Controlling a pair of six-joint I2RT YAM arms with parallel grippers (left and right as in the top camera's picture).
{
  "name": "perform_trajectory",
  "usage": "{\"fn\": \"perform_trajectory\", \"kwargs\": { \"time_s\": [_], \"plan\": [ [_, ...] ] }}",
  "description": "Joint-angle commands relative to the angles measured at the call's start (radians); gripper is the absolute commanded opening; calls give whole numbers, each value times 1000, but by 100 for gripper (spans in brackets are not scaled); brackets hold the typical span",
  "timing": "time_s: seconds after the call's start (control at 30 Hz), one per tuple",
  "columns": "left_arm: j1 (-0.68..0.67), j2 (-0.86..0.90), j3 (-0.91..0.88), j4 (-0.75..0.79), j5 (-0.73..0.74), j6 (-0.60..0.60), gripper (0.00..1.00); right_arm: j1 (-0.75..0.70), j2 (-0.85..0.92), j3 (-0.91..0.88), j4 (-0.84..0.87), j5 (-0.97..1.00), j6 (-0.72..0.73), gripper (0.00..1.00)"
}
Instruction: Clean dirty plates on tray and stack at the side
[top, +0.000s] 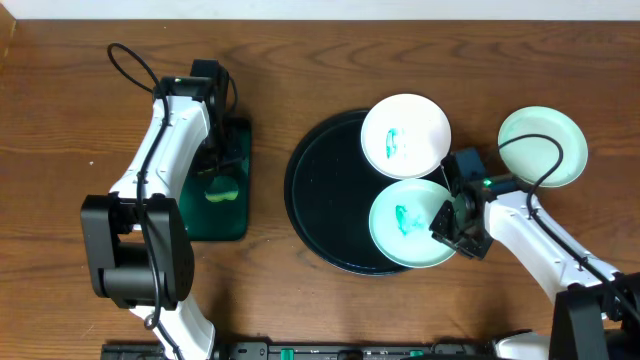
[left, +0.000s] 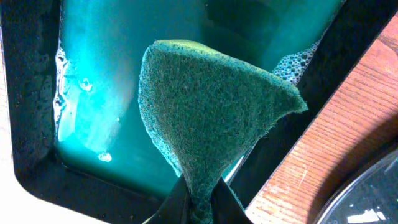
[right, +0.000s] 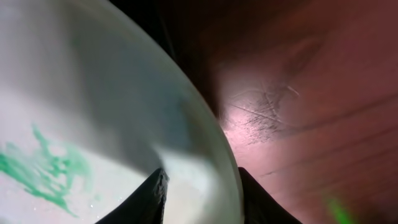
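Counter (top: 60, 120) of brown wood spreading under everything, lying bare along the far edge and in the strip between the two trays. Black tray (top: 322, 195) sitting at the middle, keeping its whole left half free and carrying two plates crowded at its right side. Dark green tray (top: 236, 225) standing to its left, well apart, holding teal soapy water. White plate (top: 405, 137), smeared teal at the centre, reaching out over the far rim of the round tray. Mint plate (top: 400, 240), smeared likewise, lying just nearer and jutting past the near-right rim, the two plate edges meeting. Second mint plate (top: 542, 147) resting on the wood to the right, off the round tray and apart from it, its face plain. Sponge (left: 205, 118) hanging over the water, inside the green walls. Left tool (left: 200, 202) clamping tight on the narrow end of the sponge. Right tool (right: 200, 190) standing apart, straddling the right edge of the nearer smeared plate, one finger over its inside, the other outside the rim.
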Motion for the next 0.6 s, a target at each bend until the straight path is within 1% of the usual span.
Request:
{"fn": "perform_trajectory", "kwargs": {
  "time_s": [0.0,0.03,0.07,0.13,0.3,0.5,0.57],
  "plan": [
    [2,0,-5,-3,-5,18,7,5,3,-24,15,13,46,26],
    [2,0,-5,-3,-5,18,7,5,3,-25,18,13,45,17],
    [2,0,-5,-3,-5,18,7,5,3,-25,19,13,45,1],
    [2,0,-5,-3,-5,18,8,5,3,-25,26,19,34,1],
    [2,0,-5,-4,-5,18,7,26,3,-25,59,19,-69,1],
    [2,0,-5,3,-5,40,7,128,3,-25,182,-50,-293,1],
    [2,0,-5,5,-5,39,7,171,3,-25,232,-51,-307,1]
  ]
}}
